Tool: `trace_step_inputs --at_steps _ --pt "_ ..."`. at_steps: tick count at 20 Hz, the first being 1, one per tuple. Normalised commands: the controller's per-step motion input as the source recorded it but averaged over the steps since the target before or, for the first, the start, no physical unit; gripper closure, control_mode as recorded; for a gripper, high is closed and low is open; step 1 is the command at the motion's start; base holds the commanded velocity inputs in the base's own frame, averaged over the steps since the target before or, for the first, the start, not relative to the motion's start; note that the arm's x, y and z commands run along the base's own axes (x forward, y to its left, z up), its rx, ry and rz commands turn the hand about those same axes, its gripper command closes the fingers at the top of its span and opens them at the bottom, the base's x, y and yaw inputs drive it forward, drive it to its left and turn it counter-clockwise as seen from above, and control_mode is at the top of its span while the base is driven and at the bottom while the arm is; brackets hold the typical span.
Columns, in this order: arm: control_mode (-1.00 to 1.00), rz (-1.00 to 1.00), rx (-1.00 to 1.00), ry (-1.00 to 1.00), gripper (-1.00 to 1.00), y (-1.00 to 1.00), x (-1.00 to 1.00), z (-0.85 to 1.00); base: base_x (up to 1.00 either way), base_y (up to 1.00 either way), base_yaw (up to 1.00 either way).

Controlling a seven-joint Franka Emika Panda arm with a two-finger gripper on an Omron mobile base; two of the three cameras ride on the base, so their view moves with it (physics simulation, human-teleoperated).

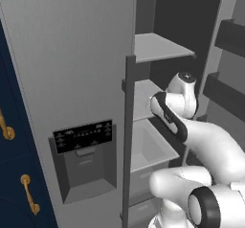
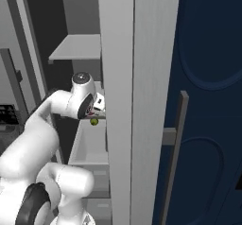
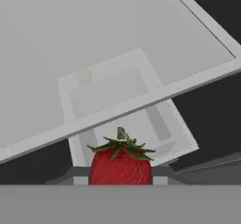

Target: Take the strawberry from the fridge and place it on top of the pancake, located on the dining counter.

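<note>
Gripper (image 3: 120, 183) clamped on the strawberry (image 3: 120, 164), above the fridge (image 1: 67, 54) shelf's front edge (image 3: 141, 103), door edge close beside.

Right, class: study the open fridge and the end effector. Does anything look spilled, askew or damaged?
Nothing stands out. The strawberry sits upright, intact, at the end effector; the fridge shelves look level and unspilled.
</note>
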Motion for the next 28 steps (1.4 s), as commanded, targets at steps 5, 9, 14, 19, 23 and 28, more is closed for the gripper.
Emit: trace_step_inputs --at_steps 5,9,14,19,23,28 --pt "-1.00 0.00 0.00 0.00 1.00 0.00 -1.00 0.70 0.00 0.00 0.00" --pt "-1.00 0.04 -0.01 0.00 1.00 0.00 -1.00 0.51 0.00 0.00 0.00" --pt "-1.00 0.10 -0.15 0.01 1.00 0.02 -1.00 0.43 0.00 0.00 0.00" --pt "-1.00 0.12 -0.13 0.05 1.00 0.08 -1.00 0.37 0.00 0.00 0.00" --pt "-1.00 0.05 0.00 0.02 1.00 0.12 -1.00 0.54 0.00 0.00 0.00" --pt "-1.00 0.00 -0.02 0.01 1.00 0.33 -0.82 0.32 0.00 0.00 0.00"
